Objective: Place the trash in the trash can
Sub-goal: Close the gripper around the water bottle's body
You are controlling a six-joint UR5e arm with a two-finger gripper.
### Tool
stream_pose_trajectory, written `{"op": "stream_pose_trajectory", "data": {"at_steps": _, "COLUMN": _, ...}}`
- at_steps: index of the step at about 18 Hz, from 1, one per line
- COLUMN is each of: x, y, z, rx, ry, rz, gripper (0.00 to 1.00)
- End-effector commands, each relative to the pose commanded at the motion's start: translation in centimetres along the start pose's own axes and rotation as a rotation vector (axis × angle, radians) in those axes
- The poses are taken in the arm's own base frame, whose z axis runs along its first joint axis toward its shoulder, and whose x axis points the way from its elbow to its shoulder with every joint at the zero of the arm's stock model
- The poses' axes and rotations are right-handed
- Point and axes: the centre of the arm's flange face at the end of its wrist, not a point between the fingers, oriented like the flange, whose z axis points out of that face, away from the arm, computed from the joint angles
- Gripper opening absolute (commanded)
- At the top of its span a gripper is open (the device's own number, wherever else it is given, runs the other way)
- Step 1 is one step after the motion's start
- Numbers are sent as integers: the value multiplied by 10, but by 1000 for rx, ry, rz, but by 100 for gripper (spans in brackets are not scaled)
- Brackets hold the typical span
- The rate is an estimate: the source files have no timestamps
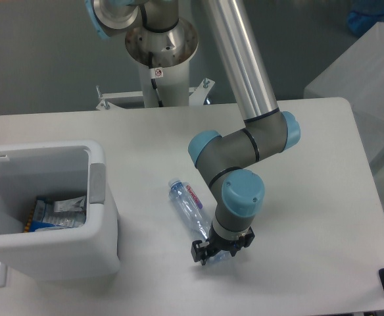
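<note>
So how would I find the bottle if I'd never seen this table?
Start at the white bin on the table's left side and look right. The bottle lies flat on the bare tabletop, its lower end under the hand. It is clear and bluish with a red-pink label.

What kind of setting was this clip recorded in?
Probably a robotics lab: an industrial arm on a white pedestal, a plain white table, and a staged cleanup with a trash can and a bottle.

I count one bottle (191,209), its lower end at fingers (202,253). One trash can (100,224), well apart from fingers. Several wrappers (60,212) inside can; exact number I cannot tell. One gripper (219,252).
</note>
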Motion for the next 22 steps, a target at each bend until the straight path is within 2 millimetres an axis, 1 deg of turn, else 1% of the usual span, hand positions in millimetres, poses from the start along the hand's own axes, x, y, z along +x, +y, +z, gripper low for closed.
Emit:
{"op": "stream_pose_trajectory", "data": {"at_steps": 4, "x": 0, "y": 0, "z": -1, "rx": 2, "ry": 1, "rz": 0, "gripper": 75}}
{"op": "stream_pose_trajectory", "data": {"at_steps": 8, "x": 0, "y": 0, "z": -1, "rx": 2, "ry": 0, "rz": 0, "gripper": 72}}
{"op": "stream_pose_trajectory", "data": {"at_steps": 10, "x": 0, "y": 0, "z": 0, "rx": 0, "ry": 0, "rz": -2, "gripper": 70}}
{"op": "stream_pose_trajectory", "data": {"at_steps": 11, "x": 0, "y": 0, "z": 0, "rx": 0, "ry": 0, "rz": 0, "gripper": 67}}
{"op": "stream_pose_trajectory", "data": {"at_steps": 13, "x": 0, "y": 1, "z": 0, "rx": -1, "ry": 0, "rz": -2, "gripper": 65}}
{"op": "stream_pose_trajectory", "data": {"at_steps": 22, "x": 2, "y": 1, "z": -2, "rx": -2, "ry": 2, "rz": 1, "gripper": 65}}
